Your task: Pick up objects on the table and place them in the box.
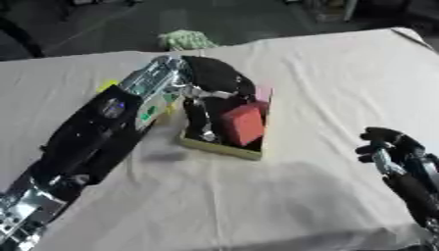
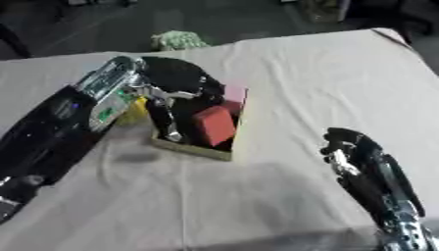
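Inside the one open box [image 1: 225, 147], the left hand [image 1: 214, 81] holds its fingers open beside one red block [image 1: 243, 125]; the right hand [image 1: 387, 147] rests half-curled, empty.

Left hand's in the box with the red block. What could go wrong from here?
1. The left hand fills much of the small box; pulling out might drag or tip it.
2. The red block sits tilted against the hand, so it may catch and lift out.
3. A yellow thing beside the box lies under the arm, easily knocked.
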### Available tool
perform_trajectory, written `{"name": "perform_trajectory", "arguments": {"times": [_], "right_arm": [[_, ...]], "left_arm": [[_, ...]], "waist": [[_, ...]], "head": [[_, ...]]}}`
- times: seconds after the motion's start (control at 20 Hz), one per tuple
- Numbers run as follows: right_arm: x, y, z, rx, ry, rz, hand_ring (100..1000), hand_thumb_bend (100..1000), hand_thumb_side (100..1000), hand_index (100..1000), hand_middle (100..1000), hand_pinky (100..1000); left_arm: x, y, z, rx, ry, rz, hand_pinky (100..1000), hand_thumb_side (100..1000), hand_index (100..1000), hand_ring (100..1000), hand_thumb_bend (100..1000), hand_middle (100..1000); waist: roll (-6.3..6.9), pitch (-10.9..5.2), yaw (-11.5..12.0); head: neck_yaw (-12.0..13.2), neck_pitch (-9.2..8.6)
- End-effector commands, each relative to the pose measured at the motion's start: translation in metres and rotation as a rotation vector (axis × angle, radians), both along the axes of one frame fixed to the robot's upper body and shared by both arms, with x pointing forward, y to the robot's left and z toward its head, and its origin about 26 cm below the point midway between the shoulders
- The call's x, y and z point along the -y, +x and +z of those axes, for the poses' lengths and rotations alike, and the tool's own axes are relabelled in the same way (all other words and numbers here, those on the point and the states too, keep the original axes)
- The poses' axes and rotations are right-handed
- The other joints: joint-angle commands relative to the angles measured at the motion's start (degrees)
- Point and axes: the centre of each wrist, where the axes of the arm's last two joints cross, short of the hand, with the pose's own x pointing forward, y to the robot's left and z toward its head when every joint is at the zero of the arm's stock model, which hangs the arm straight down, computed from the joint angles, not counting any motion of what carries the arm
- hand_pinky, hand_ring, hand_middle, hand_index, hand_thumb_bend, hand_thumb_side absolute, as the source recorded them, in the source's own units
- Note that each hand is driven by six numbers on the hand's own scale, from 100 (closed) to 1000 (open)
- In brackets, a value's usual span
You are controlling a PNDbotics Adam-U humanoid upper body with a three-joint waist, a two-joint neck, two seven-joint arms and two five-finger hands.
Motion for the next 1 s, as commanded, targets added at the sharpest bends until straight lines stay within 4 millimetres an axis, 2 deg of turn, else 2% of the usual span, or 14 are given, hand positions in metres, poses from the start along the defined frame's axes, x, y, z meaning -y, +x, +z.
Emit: {"name": "perform_trajectory", "arguments": {"times": [0.05,0.3,0.5,0.7,1.0], "right_arm": [[0.005,0.000,0.004,0.021,-0.014,-0.023,665,100,486,778,710,658],[0.006,0.000,0.004,0.022,-0.022,-0.028,665,100,488,778,710,659],[0.007,0.000,0.004,0.023,-0.025,-0.030,665,100,489,779,710,659],[0.006,0.000,0.003,0.021,-0.024,-0.028,665,100,490,779,710,659],[0.006,0.000,0.003,0.018,-0.022,-0.025,664,100,493,779,710,660]], "left_arm": [[-0.028,0.002,0.032,0.061,-0.049,0.064,889,423,923,889,519,839],[-0.096,0.012,0.038,0.014,-0.059,0.307,877,432,919,873,520,821],[-0.130,0.018,0.020,-0.093,-0.057,0.472,869,398,902,856,492,800],[-0.145,0.027,0.003,-0.189,-0.070,0.578,857,354,892,836,451,788],[-0.146,0.037,-0.018,-0.229,-0.127,0.632,855,357,894,833,409,792]], "waist": [[0.04,-1.17,0.72],[0.42,-1.32,0.85],[0.54,-1.27,0.87],[0.44,-1.23,0.91],[0.12,-1.18,0.75]], "head": [[-1.23,0.26],[-1.45,0.26],[-1.65,0.26],[-1.66,0.26],[-1.39,0.26]]}}
